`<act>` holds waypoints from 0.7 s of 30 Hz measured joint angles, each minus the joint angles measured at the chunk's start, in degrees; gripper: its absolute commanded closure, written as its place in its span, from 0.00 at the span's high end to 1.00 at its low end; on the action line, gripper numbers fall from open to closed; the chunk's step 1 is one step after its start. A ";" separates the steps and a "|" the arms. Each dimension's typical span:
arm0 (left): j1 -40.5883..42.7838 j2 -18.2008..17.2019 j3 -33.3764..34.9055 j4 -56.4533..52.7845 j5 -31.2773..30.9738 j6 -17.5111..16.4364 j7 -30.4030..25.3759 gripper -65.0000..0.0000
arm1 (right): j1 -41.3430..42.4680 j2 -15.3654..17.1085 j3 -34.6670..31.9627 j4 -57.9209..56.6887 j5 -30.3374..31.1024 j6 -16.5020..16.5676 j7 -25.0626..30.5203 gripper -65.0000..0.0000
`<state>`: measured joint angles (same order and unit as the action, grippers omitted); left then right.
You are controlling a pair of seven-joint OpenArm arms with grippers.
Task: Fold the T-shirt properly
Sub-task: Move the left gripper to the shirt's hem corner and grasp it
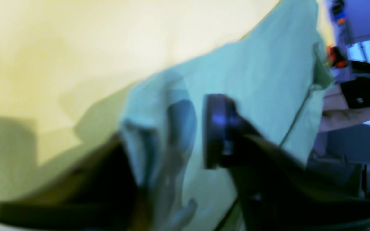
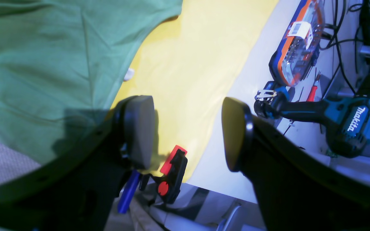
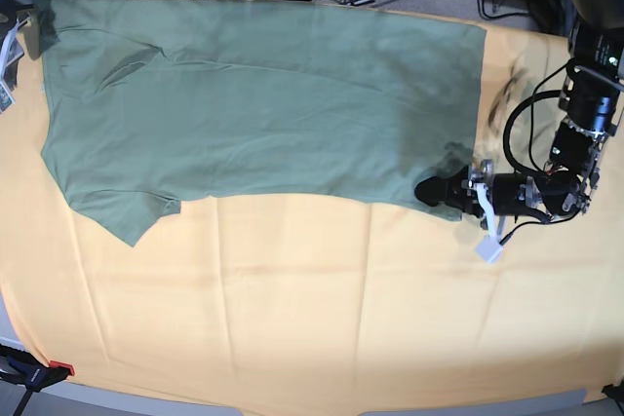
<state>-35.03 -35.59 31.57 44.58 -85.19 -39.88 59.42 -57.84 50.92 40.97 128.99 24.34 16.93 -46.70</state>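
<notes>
Found the jaws of the left gripper (image 1: 198, 128) drawn narrow about a bunched fold of the T-shirt (image 3: 263, 104), cloth lying between the pads. Could not tell through the blur whether pinched firm or only closing. Placed that fold, from the base view, at the hem corner nearest the camera, at the shirt's right end. Found the jaws of the right gripper (image 2: 188, 131) standing wide with nothing between them, above the orange-yellow table cloth (image 3: 292, 299), the shirt's edge just beside one pad, off toward the left of the wrist view.

Saw the shirt flat on the cloth, its far side already folded inward, long axis running across the base view: sleeves at far left, hem at right. Judged the left arm much the nearer to the hem, and any fold likely to carry that corner across the axis, toward the far side.
</notes>
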 measured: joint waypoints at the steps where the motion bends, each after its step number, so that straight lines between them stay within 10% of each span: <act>1: 0.07 0.02 0.04 -0.04 0.63 -0.04 0.02 0.00 | 0.66 -0.22 0.00 0.00 0.15 -0.63 0.90 0.54; 8: -0.07 0.04 0.13 0.00 0.92 -0.04 0.44 0.00 | 13.90 -6.34 0.00 -0.98 4.70 -7.06 5.92 0.54; 21: -0.07 0.07 0.13 -0.02 0.76 -0.02 0.42 0.00 | 43.50 -13.49 -0.09 -35.17 29.79 13.38 0.70 0.54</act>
<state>-35.09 -35.53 31.70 44.56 -84.42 -39.90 59.83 -14.35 37.43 40.88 93.82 54.13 30.30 -46.00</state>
